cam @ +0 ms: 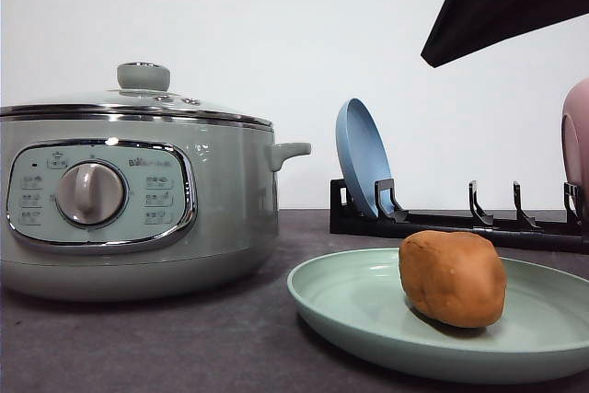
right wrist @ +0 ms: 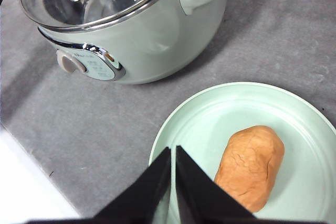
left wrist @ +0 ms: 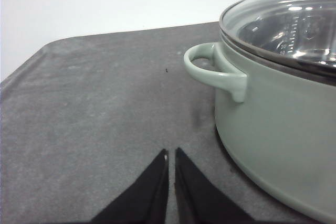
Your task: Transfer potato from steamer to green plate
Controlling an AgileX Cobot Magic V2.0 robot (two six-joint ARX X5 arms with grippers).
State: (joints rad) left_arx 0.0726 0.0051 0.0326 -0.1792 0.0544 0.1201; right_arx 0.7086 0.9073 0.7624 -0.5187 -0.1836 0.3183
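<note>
Potato lies on green plate; right hand closed, empty.

potato on plate, steamer off to the side

The potato sits on the green plate just beside the right jaws; the steamer is beyond them.

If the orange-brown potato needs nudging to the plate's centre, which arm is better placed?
Right, probably. Its gripper, jaws shut, hangs over the pale green plate beside the orange-brown potato. The left gripper sits by the sage-green steamer.
</note>
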